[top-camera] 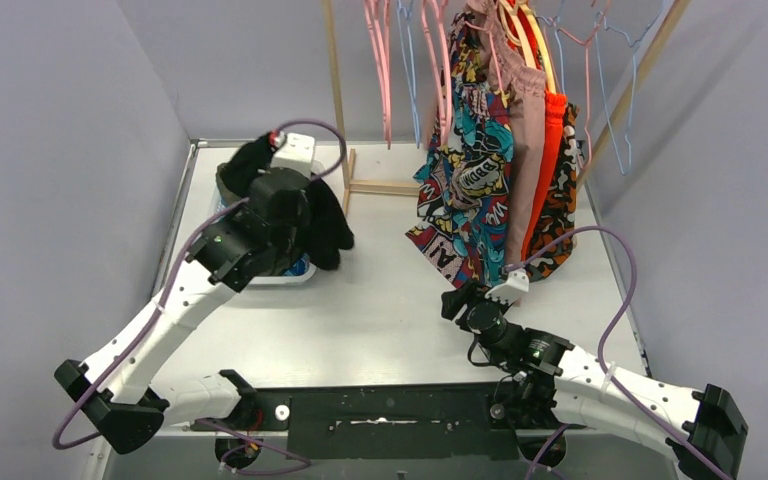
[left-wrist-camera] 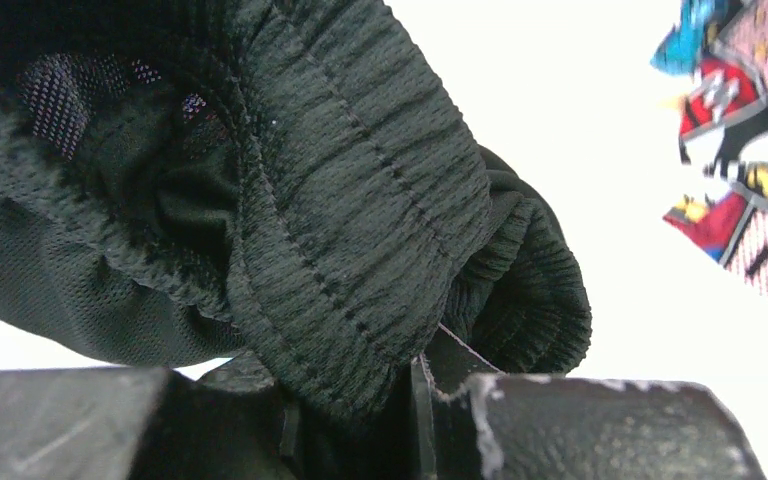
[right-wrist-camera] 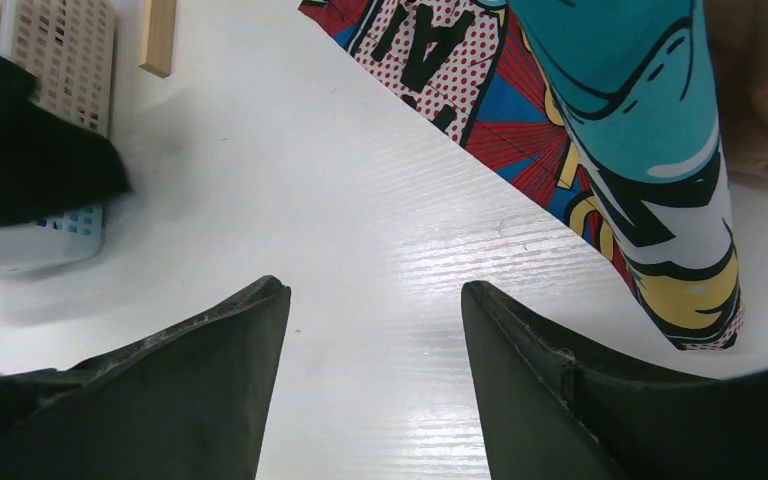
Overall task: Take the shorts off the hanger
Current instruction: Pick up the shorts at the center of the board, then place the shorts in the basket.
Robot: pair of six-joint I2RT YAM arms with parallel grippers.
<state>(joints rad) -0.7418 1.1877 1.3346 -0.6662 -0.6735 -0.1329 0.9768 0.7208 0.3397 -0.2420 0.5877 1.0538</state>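
Black shorts (top-camera: 328, 228) clenched in left gripper (left-wrist-camera: 415, 395) at upper left; right gripper (right-wrist-camera: 375, 300) spread wide over table (right-wrist-camera: 290, 180), beside comic-print shorts (right-wrist-camera: 600, 130).

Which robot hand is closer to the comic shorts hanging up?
The right. The right gripper is open just in front of the comic shorts, near their hem, not touching. The left gripper is far off at the basket, shut on black shorts.
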